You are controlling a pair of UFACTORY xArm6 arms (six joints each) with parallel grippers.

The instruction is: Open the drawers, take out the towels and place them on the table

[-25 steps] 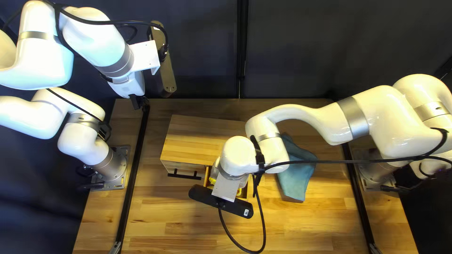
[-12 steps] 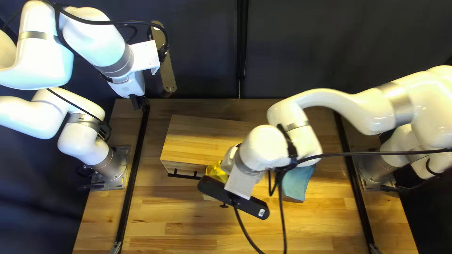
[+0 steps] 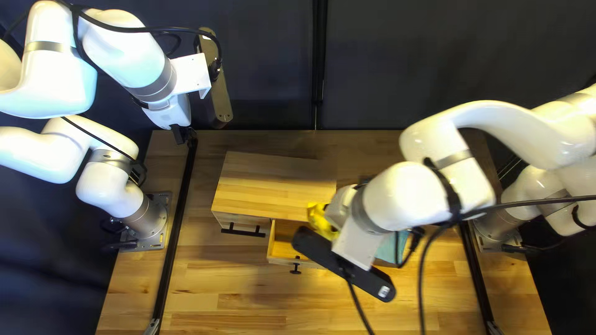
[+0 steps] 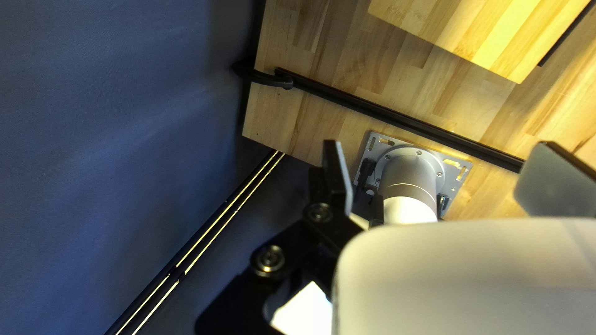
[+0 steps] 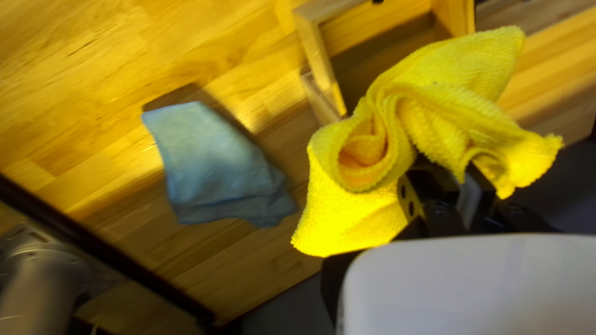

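While right gripper (image 5: 444, 184) hangs above the worktop (image 5: 70, 65), its fingers are clamped together on a yellow towel (image 5: 419, 116). Cloth bunches in loose folds ahead of the fingers and hides the tips. Top left view: yellow towel (image 3: 319, 217) shows as a small wad beside the right wrist, over the right front corner of the wooden cabinet (image 3: 274, 184), clear of the worktop.

Cabinet: mid worktop, 2 drawers on its near face. Right drawer (image 3: 281, 242) is pulled out, wooden floor visible near its left wall; rest sits under the arm, can't tell. Left drawer (image 3: 237, 219) is flush w/ cabinet front, black handle on it.

Blue towel (image 5: 214, 167): crumpled flat on worktop, to the right of the cabinet, near but apart from the open drawer. Top left view: only a strip of it (image 3: 396, 246) shows from under the right arm's wrist.

Left gripper (image 4: 440, 153): fingers wide apart, nothing btwn them. Held high over left arm's base (image 4: 407, 179) at worktop's left edge, well apart from cabinet and both towels.
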